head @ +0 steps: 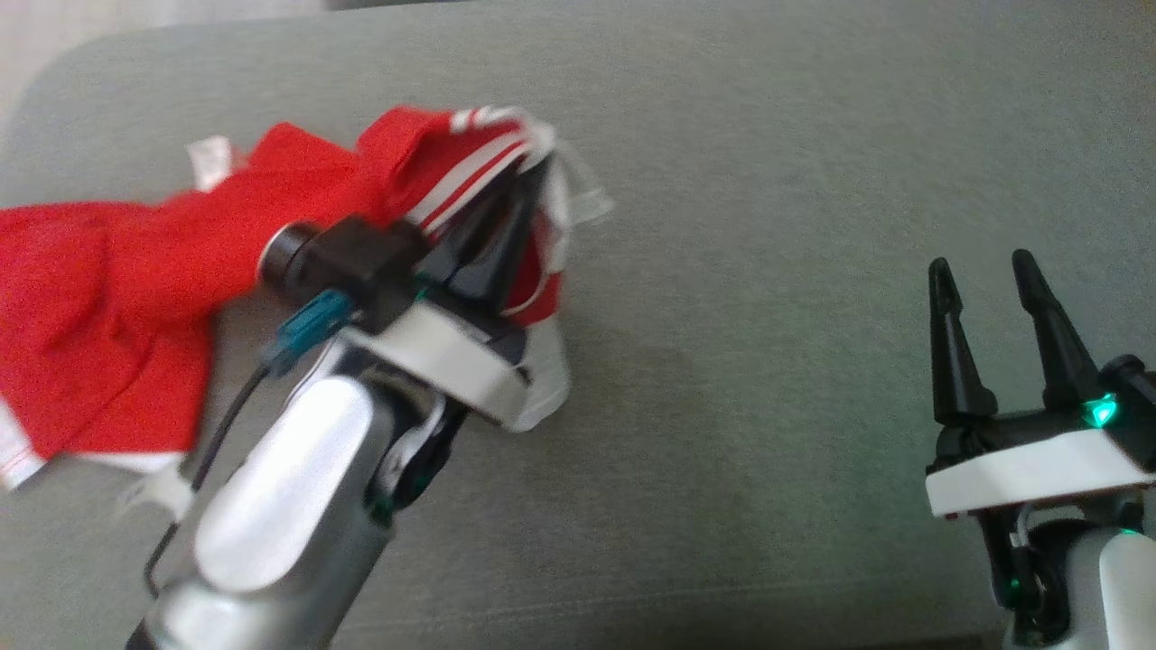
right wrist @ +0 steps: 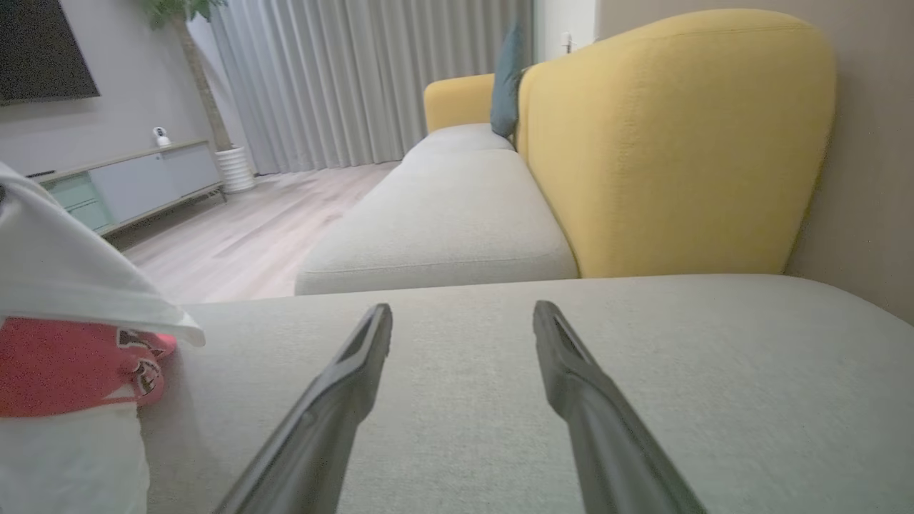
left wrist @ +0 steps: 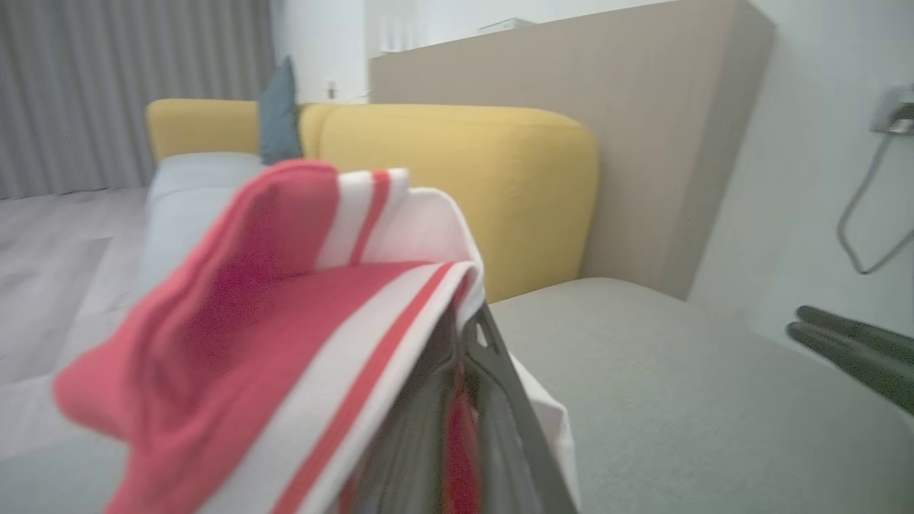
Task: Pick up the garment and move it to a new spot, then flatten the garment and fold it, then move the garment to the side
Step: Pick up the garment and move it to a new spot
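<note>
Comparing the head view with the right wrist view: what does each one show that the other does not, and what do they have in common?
Head view's own: the left gripper shut on the garment at its striped white-and-red edge, its pale forearm, and the garment's red body spread to the left over the grey seat.
Right wrist view's own: the yellow backrest, a teal pillow, curtains and the wooden floor.
Shared: the open right gripper, holding nothing above the grey seat, and part of the garment.

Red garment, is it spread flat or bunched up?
Bunched up: the red garment lies crumpled on the grey cushion, its striped edge lifted, pinched in the shut fingers of the left gripper.
</note>
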Motion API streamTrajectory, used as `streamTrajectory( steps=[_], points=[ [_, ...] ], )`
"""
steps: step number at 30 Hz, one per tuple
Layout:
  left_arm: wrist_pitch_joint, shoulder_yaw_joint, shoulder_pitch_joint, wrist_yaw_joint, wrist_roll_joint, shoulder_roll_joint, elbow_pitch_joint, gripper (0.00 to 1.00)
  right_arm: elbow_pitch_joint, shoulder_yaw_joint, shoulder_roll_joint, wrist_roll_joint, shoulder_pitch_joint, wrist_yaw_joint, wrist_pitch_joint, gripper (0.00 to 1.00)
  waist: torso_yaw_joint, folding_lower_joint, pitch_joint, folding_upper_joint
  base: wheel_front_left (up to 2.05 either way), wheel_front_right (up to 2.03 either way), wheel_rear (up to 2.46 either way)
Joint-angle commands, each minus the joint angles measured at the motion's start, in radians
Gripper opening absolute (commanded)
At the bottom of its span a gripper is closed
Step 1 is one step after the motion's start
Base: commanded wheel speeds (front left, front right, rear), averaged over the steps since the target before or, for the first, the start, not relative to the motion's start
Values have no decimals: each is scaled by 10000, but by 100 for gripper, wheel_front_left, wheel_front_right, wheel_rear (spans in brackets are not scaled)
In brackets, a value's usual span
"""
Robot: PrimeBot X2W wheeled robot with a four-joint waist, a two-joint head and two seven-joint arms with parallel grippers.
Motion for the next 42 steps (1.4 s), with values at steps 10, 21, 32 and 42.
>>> streamTrajectory(
  steps=[10, 21, 32, 42],
  points=[
    [-32, -519, -1886, -493, 364, -892, 412, 0, -228, 286, -48, 417, -529, 42, -538, 100, -2060, 1, 1436, 0, 0, 0, 0],
    [650, -1643, -1916, -1017, 8, -1293, 2716, 63, 407, 449, -48, 691, -825, 42, -1089, 100, -2375, 1, 1870, 0, 0, 0, 0],
    [-828, -1518, -939, -451, 227, -764, 2058, 100, 674, 391, -47, 323, -781, 42, -893, 100, -1245, 1, 697, 0, 0, 0, 0],
    [-1601, 797, 654, 1311, -297, 496, 1133, 100, 596, 252, -47, 11, -578, 42, -529, 100, -48, 1, 11, 0, 0, 0, 0]
  ],
)
